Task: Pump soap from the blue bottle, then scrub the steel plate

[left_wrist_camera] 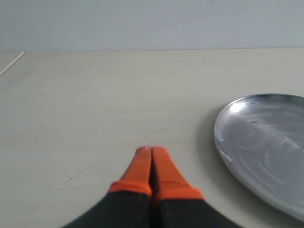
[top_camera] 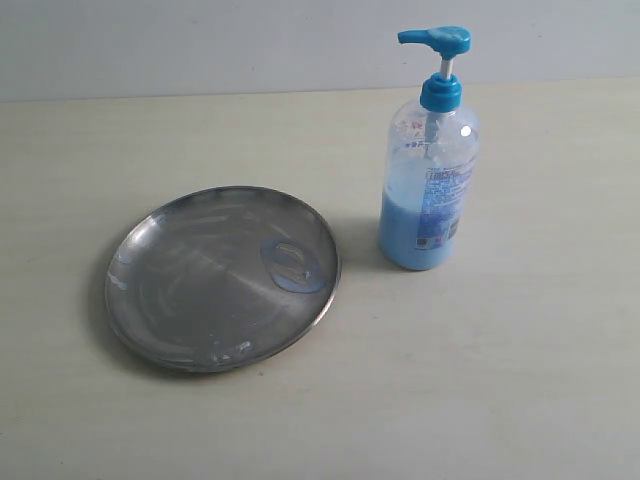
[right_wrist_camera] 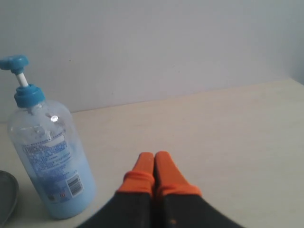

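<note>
Round, streaky steel plate [top_camera: 190,300] under soap [top_camera: 292,264]

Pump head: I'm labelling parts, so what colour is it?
Bright blue; the pump head shows best in the exterior view.

I see pale tabletop [top_camera: 520,380]; steel plate [top_camera: 200,290] lying flat left of middle, blue bottle [top_camera: 428,190] standing upright just beside it, nearer far edge

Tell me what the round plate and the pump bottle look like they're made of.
The steel plate looks like metal, probably steel: dull grey, streaky, with bright glints at the rim. The blue bottle looks like clear plastic: the soap shows through its wall. Its pump head seems opaque glossy blue plastic.
</note>
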Controlling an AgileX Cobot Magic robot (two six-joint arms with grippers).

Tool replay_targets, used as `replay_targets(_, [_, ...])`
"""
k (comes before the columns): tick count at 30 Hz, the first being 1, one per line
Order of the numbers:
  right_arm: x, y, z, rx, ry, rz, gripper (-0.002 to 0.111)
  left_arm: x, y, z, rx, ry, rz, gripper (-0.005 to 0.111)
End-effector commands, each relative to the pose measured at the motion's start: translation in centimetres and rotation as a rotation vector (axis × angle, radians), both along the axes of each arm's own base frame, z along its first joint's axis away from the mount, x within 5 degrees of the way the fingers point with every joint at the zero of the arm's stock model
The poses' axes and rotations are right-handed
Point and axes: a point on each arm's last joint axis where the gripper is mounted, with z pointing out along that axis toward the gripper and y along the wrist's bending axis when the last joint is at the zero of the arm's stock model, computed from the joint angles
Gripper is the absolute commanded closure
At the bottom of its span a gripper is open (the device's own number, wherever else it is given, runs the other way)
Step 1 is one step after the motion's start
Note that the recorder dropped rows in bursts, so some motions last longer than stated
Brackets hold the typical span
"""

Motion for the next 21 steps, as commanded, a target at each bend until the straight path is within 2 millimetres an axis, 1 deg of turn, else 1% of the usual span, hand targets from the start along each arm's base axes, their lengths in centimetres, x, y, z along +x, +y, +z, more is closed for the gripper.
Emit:
replay_targets(1, [0.2, 0.0, -1.2, -0.01, 0.02, 0.003, 0.108, 0.0, 0.0, 0.1, -0.006, -0.013, -0.002, 0.107])
replay_targets(7, [0.2, -0.1, -2.0, -0.028, 0.05, 0.001, 0.108, 0.0, 0.0, 0.1, -0.006, -0.013, -0.002, 0.107])
replay_targets(13, [0.4, -0.1, -3.7, -0.041, 0.102, 0.0, 0.108, 0.0, 0.0, 0.1, -0.006, -0.013, -0.002, 0.107])
replay_targets(18, [0.4, -0.1, -3.7, -0.049, 0.097, -0.002, 0.108, 0.0, 0.0, 0.1, -0.006, -0.013, -0.002, 0.107])
replay_targets(21, [0.4, -0.2, -3.7, -0.085, 0.093, -0.001, 0.108, 0.0, 0.0, 0.1, -0.006, -0.013, -0.002, 0.107])
